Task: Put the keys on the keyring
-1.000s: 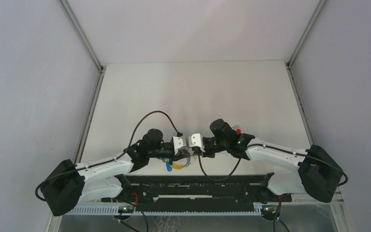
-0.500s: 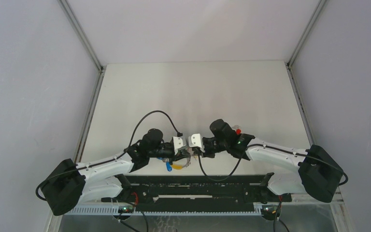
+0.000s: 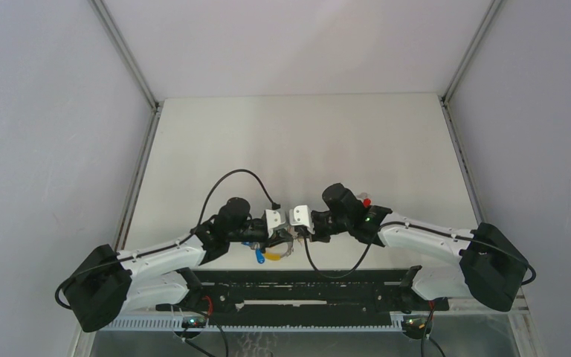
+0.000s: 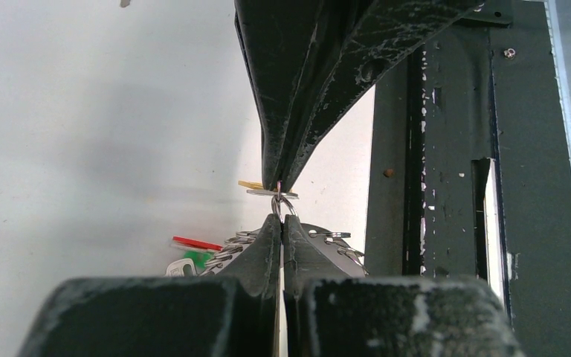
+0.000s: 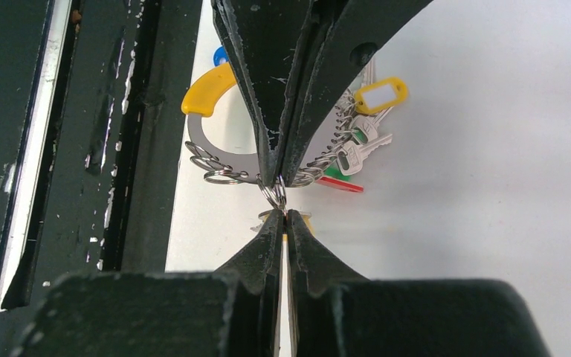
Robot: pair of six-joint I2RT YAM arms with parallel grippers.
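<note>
White table (image 3: 305, 141): two hands (image 4: 280, 220) (image 5: 283, 217), one keyring (image 5: 204, 95) (tip-to-tip)

Two arms (image 3: 165, 256) (image 3: 422, 242), one keyring (image 5: 207, 91), one yellow tag (image 5: 381, 95).

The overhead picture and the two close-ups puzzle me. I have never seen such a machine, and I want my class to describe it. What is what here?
The overhead picture shows two robot arms bolted at the near edge of a white table, meeting tip to tip. The close-ups come from a camera on each wrist, looking along that arm's own fingers. The left hand is shut on a small wire ring. The right hand is shut too and seems to pinch that same ring. Close by is the keyring, grey metal with a yellow part, carrying a bunch of keys.
</note>
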